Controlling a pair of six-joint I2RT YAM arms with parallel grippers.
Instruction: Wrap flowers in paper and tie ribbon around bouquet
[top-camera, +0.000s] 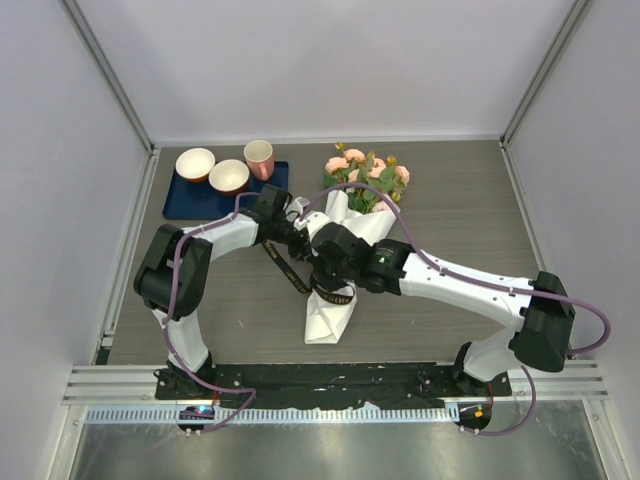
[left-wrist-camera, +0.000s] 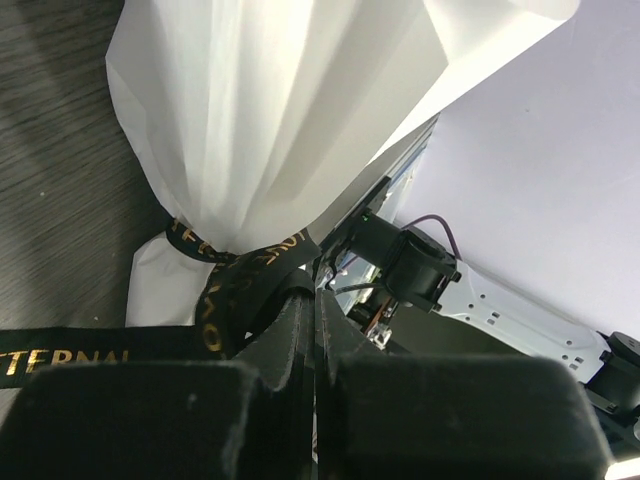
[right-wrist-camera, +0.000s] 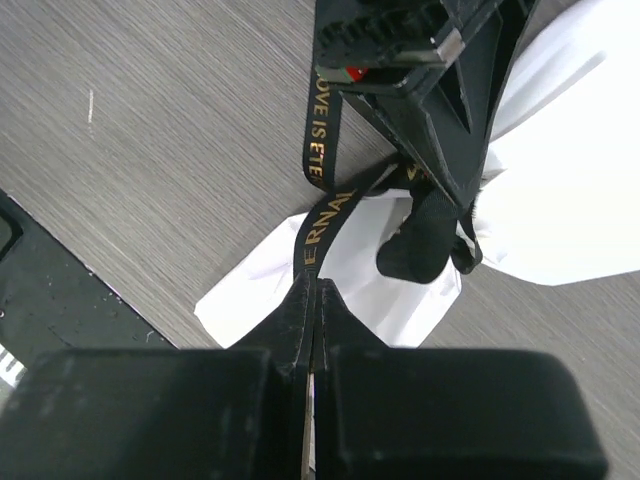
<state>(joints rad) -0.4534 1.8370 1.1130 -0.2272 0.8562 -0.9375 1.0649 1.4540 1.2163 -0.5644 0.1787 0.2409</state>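
Observation:
The bouquet lies in the middle of the table, the pink flowers (top-camera: 365, 170) at its far end and the white paper (top-camera: 328, 318) cone pointing toward me. The black gold-lettered ribbon (top-camera: 333, 295) circles the cone's narrow waist, and one tail (top-camera: 287, 270) trails off to the left. My left gripper (top-camera: 300, 236) is shut on the ribbon (left-wrist-camera: 236, 270) right beside the waist, over the paper (left-wrist-camera: 270, 110). My right gripper (right-wrist-camera: 318, 283) is shut on the ribbon (right-wrist-camera: 322, 225), which runs straight into its jaws over the paper (right-wrist-camera: 270, 285). A ribbon loop (right-wrist-camera: 415, 250) hangs below the left gripper's fingers (right-wrist-camera: 445, 150).
A dark blue mat (top-camera: 187, 203) at the back left carries two bowls (top-camera: 195, 163) (top-camera: 228, 176) and a pink cup (top-camera: 259, 158). Pale walls close in the table on three sides. A black rail (top-camera: 330, 378) runs along the near edge.

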